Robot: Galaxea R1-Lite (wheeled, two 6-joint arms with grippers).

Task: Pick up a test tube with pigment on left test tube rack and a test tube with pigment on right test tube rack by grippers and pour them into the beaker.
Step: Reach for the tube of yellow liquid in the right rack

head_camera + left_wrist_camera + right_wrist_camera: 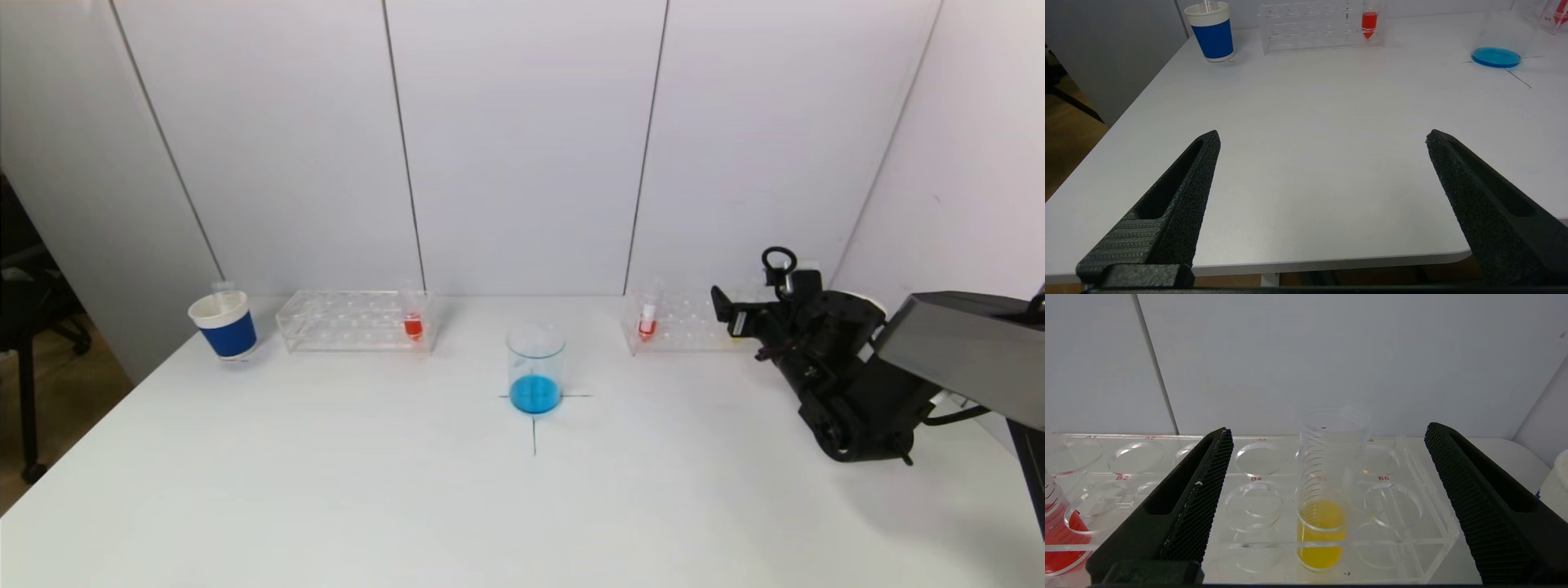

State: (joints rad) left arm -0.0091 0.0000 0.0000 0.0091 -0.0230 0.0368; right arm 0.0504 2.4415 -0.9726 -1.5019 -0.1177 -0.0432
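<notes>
Right arm: nearest the head camera, my black right arm (849, 384) reached in low over the table (522, 506) toward the right rack; my right gripper (1327, 433) stood spread wide, holding nothing, its fingers either side of the yellow tube
Left gripper: my left gripper (1323, 136) hung wide and empty over the near table edge, well apart from the left rack
Left rack: clear left rack (343, 320) at the back left; one red tube (413, 325) stood at its end nearest the beaker
Right rack: clear right rack (1412, 522) at the back right; the yellow tube (1323, 522) stood upright in its front row, and another red tube (647, 323) at its end nearest the beaker
Beaker: the beaker (535, 369) sat on a cross mark between the racks, blue liquid in its bottom
Cup: a blue and white cup (224, 325) stood just beside the left rack
Step in hand: I judged I was lining up on the yellow tube; best to stay centred, close on the bare glass above the rack top, then lift straight up so nothing spilled
Writing: red hole labels read B2, B4 and B6 on the right rack; the back-row labels I could not read surely
</notes>
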